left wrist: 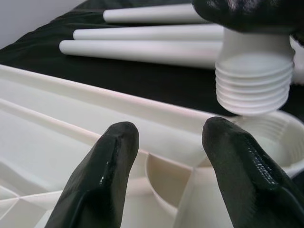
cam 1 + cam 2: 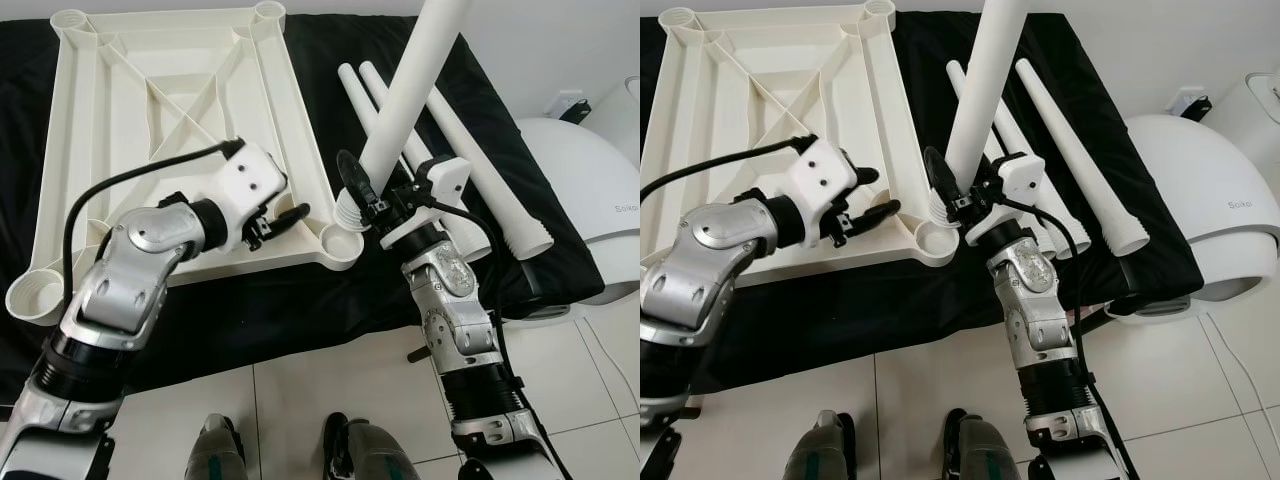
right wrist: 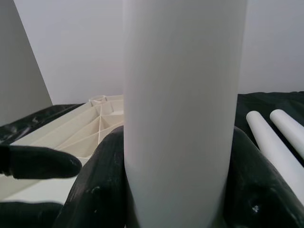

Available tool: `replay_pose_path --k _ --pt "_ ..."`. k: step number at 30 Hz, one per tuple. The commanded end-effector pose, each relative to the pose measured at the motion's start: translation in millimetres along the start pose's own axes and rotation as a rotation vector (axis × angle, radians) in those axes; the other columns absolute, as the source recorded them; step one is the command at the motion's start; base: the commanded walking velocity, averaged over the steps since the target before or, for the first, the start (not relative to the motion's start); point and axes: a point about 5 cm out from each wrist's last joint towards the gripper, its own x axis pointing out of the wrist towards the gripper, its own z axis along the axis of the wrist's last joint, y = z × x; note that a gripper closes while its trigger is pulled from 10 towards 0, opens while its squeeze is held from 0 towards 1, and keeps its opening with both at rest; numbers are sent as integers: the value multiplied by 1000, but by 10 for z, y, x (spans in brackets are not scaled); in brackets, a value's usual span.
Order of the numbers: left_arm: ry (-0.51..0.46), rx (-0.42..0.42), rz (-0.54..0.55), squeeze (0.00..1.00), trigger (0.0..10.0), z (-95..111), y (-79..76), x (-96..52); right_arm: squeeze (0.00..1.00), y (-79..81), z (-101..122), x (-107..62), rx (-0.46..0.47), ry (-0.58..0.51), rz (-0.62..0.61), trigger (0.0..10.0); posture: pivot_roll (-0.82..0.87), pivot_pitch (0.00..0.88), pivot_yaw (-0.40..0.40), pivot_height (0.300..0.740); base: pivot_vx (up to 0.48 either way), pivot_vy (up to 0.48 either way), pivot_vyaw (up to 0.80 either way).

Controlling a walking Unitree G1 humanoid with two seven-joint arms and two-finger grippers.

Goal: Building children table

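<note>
**Tabletop and leg at the corner socket**

Tabletop (image 2: 180, 130), inverted, fills the upper left of the frame on black cloth (image 2: 250, 310). We see the right tool (image 2: 385, 205) gripping a white leg (image 2: 410, 90), its threaded end just above the corner socket (image 2: 343, 243). Our left tool (image 2: 275, 222) is spread wide beside it. Three spare legs (image 2: 480, 160) lie at right.

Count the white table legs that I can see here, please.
4. One leg stands upright in the right gripper, above the tabletop's corner socket. Three loose legs lie on the black cloth beside it.
</note>
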Motion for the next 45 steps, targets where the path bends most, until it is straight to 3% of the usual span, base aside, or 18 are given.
replay_pose_path --k 1,5,11,21,30,37,45 --pt "-4 -59 216 0 10000 -32 130 -6 0 -17 -24 -1 -3 23 3 10000 96 199 -65 740 0 0 0" --pt "-13 -107 269 0 10000 -59 175 -4 0 -29 -40 4 -13 37 4 10000 91 199 -65 740 0 0 0" --pt "-41 -176 461 0 10000 -93 337 -55 0 -93 -35 16 -56 48 -15 10000 87 196 -60 740 0 0 0" --pt "-62 -237 502 0 10000 -113 333 -75 0 -135 -34 -1 -90 53 -43 10000 81 189 -54 740 0 0 0" --pt "-33 -271 504 0 10000 -202 234 -105 0 -173 -65 -9 -110 113 -67 10000 77 168 -50 740 0 0 0" --pt "-41 -309 632 0 10000 -241 235 -227 0 -221 -57 -59 -133 94 -113 10000 78 159 -51 740 0 0 0" --pt "-89 -291 727 0 10000 -160 265 -300 0 -183 -67 -74 -55 86 -126 10000 81 150 -41 740 0 0 0"
